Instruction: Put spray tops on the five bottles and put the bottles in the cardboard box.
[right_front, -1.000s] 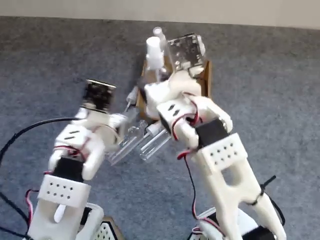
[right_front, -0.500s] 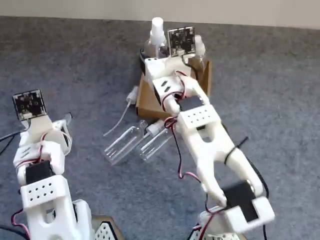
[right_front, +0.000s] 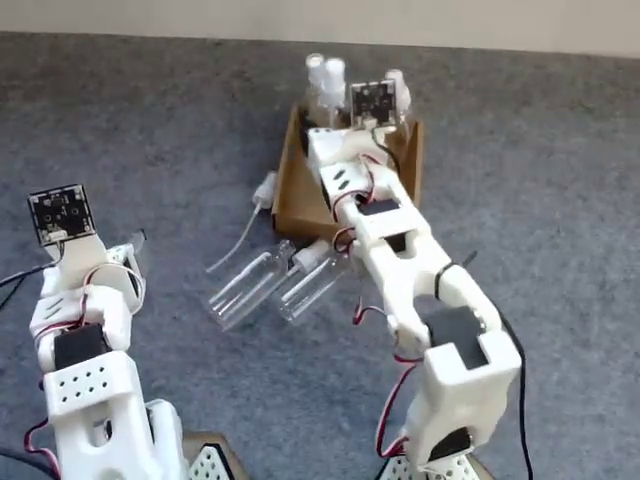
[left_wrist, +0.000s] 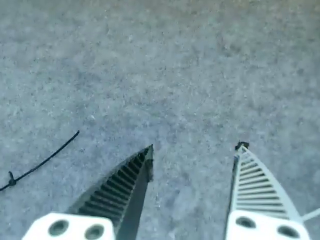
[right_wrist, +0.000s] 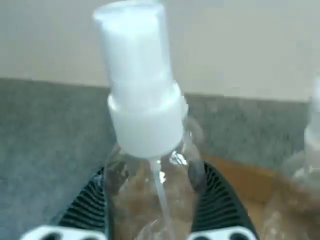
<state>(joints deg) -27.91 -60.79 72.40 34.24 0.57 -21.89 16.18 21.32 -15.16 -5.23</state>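
My right gripper (right_wrist: 150, 186) is shut on a clear bottle (right_wrist: 131, 194) with a white spray top (right_wrist: 142, 100), held upright over the cardboard box (right_front: 292, 190). In the high view this bottle (right_front: 331, 84) stands at the box's far end, beside another capped bottle (right_front: 397, 88). Two clear bottles (right_front: 248, 288) (right_front: 315, 281) lie side by side on the carpet in front of the box. A loose spray top with its tube (right_front: 256, 204) lies next to the box's left wall. My left gripper (left_wrist: 195, 147) hangs open over bare carpet at the left (right_front: 128, 250).
Grey carpet covers the whole table. A thin black cable (left_wrist: 40, 162) lies on the carpet near my left gripper. Another capped bottle (right_wrist: 306, 165) stands in the box close to the held one.
The left arm has pulled back from the lying bottles to the left side. The right arm has stretched further over the box, carrying the capped bottle to its far end.
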